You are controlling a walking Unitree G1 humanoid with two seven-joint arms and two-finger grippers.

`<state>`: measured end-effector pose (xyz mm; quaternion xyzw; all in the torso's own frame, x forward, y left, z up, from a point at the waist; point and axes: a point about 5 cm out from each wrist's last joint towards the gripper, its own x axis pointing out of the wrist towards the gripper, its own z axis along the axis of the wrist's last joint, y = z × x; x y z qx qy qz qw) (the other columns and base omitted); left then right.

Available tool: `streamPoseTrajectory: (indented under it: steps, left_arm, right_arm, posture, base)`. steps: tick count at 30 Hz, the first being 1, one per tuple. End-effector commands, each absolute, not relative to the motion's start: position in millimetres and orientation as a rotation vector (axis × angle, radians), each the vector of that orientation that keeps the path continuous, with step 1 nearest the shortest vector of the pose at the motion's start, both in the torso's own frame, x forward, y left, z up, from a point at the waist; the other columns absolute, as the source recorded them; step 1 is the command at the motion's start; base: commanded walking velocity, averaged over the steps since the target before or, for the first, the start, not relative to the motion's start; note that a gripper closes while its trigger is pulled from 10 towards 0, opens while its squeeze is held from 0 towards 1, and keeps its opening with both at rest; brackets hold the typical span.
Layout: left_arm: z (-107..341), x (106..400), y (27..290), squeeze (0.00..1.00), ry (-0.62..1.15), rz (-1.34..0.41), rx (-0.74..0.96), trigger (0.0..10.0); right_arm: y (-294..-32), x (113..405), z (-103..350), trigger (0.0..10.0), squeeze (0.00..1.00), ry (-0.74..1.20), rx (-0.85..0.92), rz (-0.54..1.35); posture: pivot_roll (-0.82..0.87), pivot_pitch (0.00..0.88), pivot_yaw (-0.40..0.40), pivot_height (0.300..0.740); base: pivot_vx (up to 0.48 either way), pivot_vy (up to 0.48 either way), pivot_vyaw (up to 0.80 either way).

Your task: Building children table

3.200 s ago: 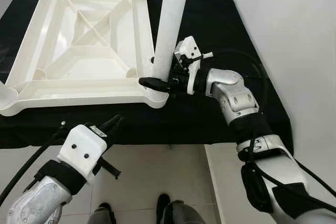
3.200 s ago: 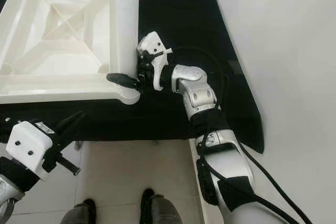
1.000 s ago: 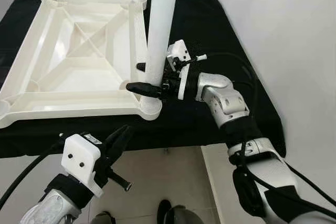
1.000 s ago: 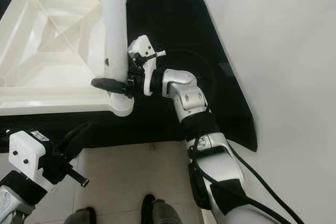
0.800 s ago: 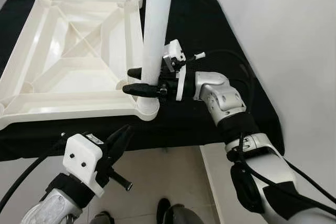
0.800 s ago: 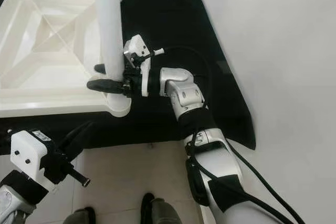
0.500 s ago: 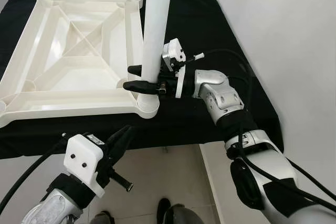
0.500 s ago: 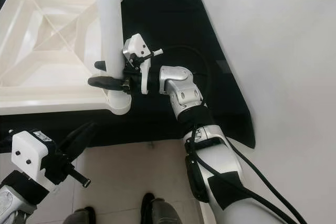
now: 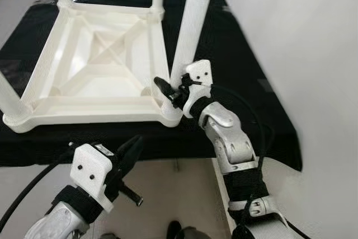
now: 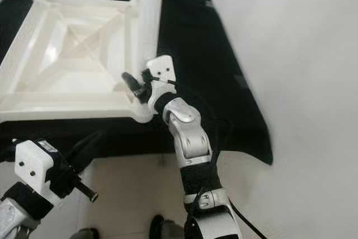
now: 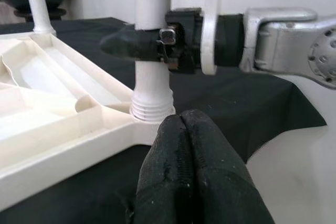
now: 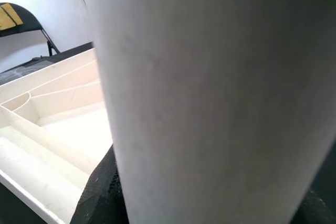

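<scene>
The upturned white children's table (image 9: 95, 71) was seen on the black-draped tabletop (image 9: 235, 82) with four legs standing, the 5 o'clock leg (image 9: 187, 32) clamped by the right gripper (image 9: 168, 90) fingers for seating, the left gripper (image 9: 130, 150) fingers together at 7 o'clock.

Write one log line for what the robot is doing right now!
right pincer: shut on table leg at corner socket | left pincer: shut, idle below upturned tabletop
</scene>
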<state>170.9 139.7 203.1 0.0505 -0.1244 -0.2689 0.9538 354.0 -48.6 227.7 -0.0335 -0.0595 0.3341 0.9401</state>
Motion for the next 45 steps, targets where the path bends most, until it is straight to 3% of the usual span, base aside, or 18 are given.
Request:
streamPoseTrajectory:
  steps: [1, 7, 8, 9, 20, 21, 22, 23, 29, 40, 41, 43, 44, 45]
  left_arm:
    - [199, 169, 140, 0.0, -0.234, -0.546, 0.106, 10.0]
    - [200, 171, 140, 0.0, -0.235, -0.548, 0.107, 10.0]
    - [200, 172, 140, 0.0, -0.236, -0.55, 0.107, 10.0]
    - [201, 173, 140, 0.0, -0.238, -0.551, 0.107, 10.0]
    - [204, 173, 138, 0.0, -0.243, -0.555, 0.111, 10.0]
    - [204, 173, 138, 0.0, -0.242, -0.556, 0.112, 10.0]
    - [204, 173, 138, 0.0, -0.242, -0.556, 0.112, 10.0]
    - [204, 173, 138, 0.0, -0.24, -0.557, 0.113, 10.0]
    - [204, 172, 138, 0.0, -0.237, -0.558, 0.114, 10.0]
    - [203, 171, 137, 0.0, -0.231, -0.564, 0.111, 10.0]
    - [203, 172, 137, 0.0, -0.232, -0.565, 0.112, 10.0]
    - [203, 172, 137, 0.0, -0.232, -0.565, 0.112, 10.0]
    - [203, 172, 138, 0.0, -0.234, -0.565, 0.112, 10.0]
    - [203, 172, 138, 0.0, -0.234, -0.565, 0.112, 10.0]
  right_arm:
    - [-41, 354, 210, 10.0, 1.0, 0.004, -0.098, 0.806]
    - [-34, 350, 229, 10.0, 1.0, -0.066, -0.125, 0.954]
    - [-31, 347, 243, 10.0, 0.76, -0.124, -0.156, 1.044]
    - [-29, 344, 254, 10.0, 0.0, -0.173, -0.182, 1.138]
    - [-30, 343, 277, 10.0, 0.0, -0.237, -0.316, 1.548]
    - [-31, 346, 279, 6.1, 0.0, -0.223, -0.312, 1.579]
    - [-31, 346, 279, 6.1, 0.0, -0.223, -0.312, 1.579]
    - [-31, 347, 279, 0.0, 0.0, -0.206, -0.302, 1.604]
    - [-34, 349, 276, 0.0, 0.0, -0.171, -0.31, 1.68]
    - [-43, 355, 273, 0.0, 0.0, -0.168, -0.291, 1.623]
    - [-51, 366, 270, 0.0, 0.0, -0.171, -0.27, 1.432]
    - [-51, 366, 270, 0.0, 0.0, -0.171, -0.27, 1.432]
    - [-55, 372, 265, 0.0, 0.0, -0.158, -0.227, 1.297]
    - [-55, 372, 265, 0.0, 0.0, -0.158, -0.227, 1.297]
  posture:
    - [0.19, 0.224, -0.163, 0.74]
    - [0.19, 0.225, -0.161, 0.74]
    - [0.19, 0.229, -0.16, 0.74]
    - [0.19, 0.23, -0.16, 0.74]
    - [0.19, 0.239, -0.167, 0.74]
    - [0.19, 0.239, -0.167, 0.74]
    - [0.19, 0.239, -0.167, 0.74]
    - [0.19, 0.239, -0.167, 0.74]
    - [0.2, 0.25, -0.17, 0.74]
    - [0.19, 0.25, -0.167, 0.74]
    - [0.19, 0.253, -0.174, 0.74]
    - [0.19, 0.253, -0.174, 0.74]
    - [0.18, 0.251, -0.178, 0.74]
    - [0.18, 0.251, -0.178, 0.74]
  base:
    - [0.0, 0.0, 0.0]
    - [0.0, 0.0, 0.0]
    - [0.0, 0.0, 0.0]
    - [0.0, 0.0, 0.0]
    - [0.0, 0.0, 0.0]
    - [0.0, 0.0, 0.0]
    - [0.0, 0.0, 0.0]
    - [0.0, 0.0, 0.0]
    - [0.0, 0.0, 0.0]
    - [0.0, 0.0, 0.0]
    - [0.0, 0.0, 0.0]
    - [0.0, 0.0, 0.0]
    - [0.0, 0.0, 0.0]
    - [0.0, 0.0, 0.0]
